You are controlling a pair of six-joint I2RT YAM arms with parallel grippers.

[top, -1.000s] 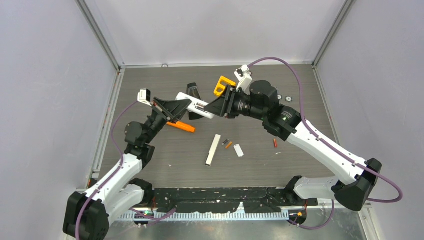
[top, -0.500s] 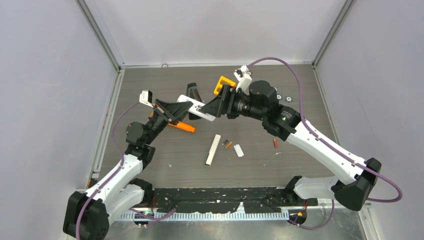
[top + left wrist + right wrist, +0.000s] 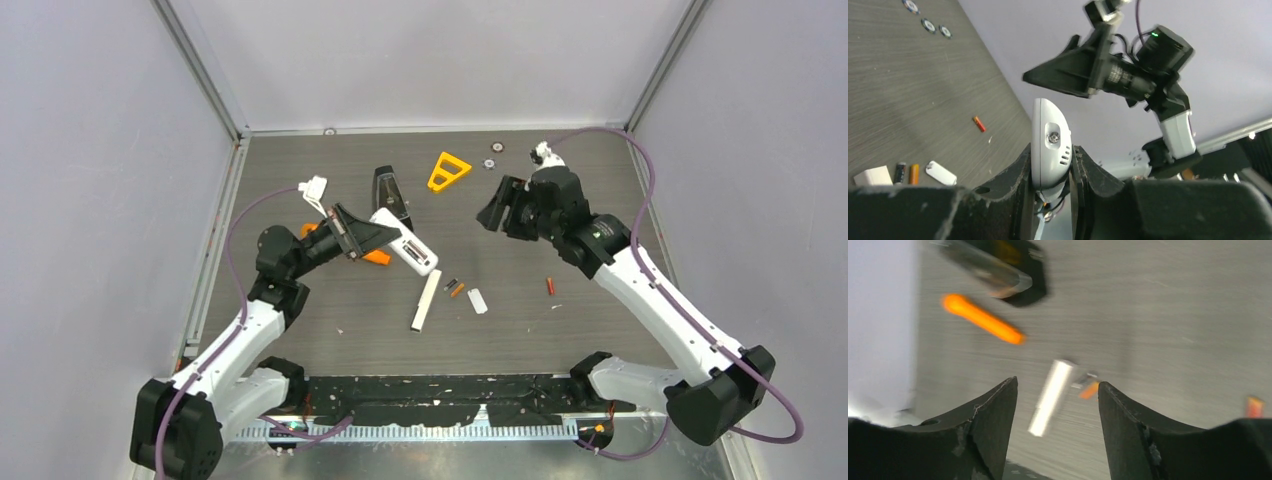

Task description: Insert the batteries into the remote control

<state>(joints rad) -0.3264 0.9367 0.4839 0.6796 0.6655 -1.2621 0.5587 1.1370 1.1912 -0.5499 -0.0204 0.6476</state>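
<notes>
Left of centre: left gripper (image 3: 375, 232), raised, angled rightward, pinching remote (image 3: 408, 250) aloft. Grey battery (image 3: 449, 284) and orange battery (image 3: 457, 290) lie side by side on table (image 3: 330, 290), just nearward of remote's tip; red battery (image 3: 550, 285) well apart, rightward. Farther right: right gripper (image 3: 493, 208), raised, jaws spread, empty.

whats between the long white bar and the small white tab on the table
The dark grey battery and the orange battery, tiny cylinders side by side; the top view shows them.

Shows right gripper (image 3: 1057, 385) spread wide above grey tabletop (image 3: 1173, 315), clasping nothing. Frames a blurred white bar (image 3: 1050, 397) beyond the fingertips, orange battery (image 3: 1090, 389) just beside it. Catches orange stick (image 3: 982, 318) and black object (image 3: 1034, 271) farther ahead-left, red battery (image 3: 1254, 405) far right.
</notes>
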